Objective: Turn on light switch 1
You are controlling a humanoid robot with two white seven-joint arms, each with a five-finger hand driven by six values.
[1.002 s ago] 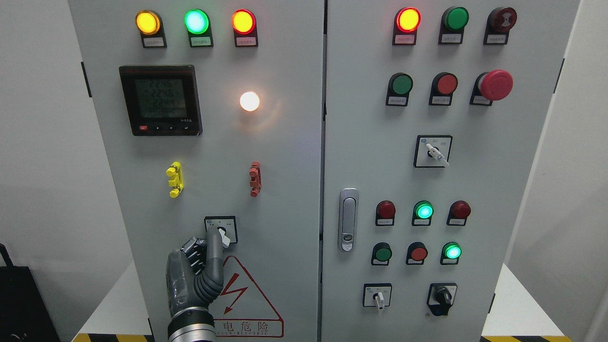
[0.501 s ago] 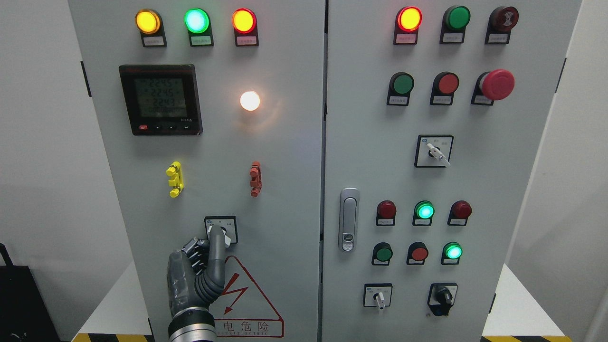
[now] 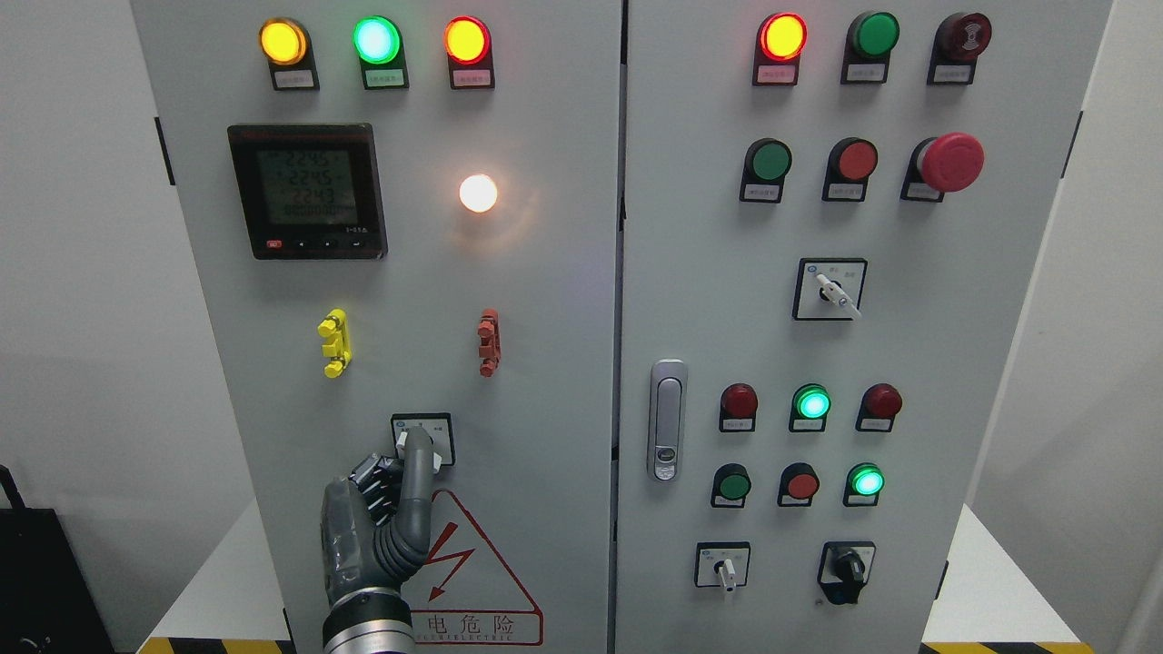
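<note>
The light switch [image 3: 422,440] is a small rotary selector in a black-framed plate low on the left cabinet door [image 3: 545,363]. My left hand [image 3: 391,513] comes up from the bottom edge. Its thumb [image 3: 417,472] is stretched straight up, the tip lying over the switch knob and covering most of it. The other fingers are curled against the palm and hold nothing. A round white lamp [image 3: 478,193] above glows brightly. The right hand does not show.
A digital meter [image 3: 309,192], yellow [image 3: 334,342] and red [image 3: 488,341] clips and three lit lamps sit on the left door. The right door carries push buttons, a red emergency stop [image 3: 949,162], more selector switches and a door handle [image 3: 667,420]. A red warning triangle [image 3: 472,563] lies beside the hand.
The thumb tip has crept slightly up and to the right over the switch knob. The white lamp stays lit throughout.
</note>
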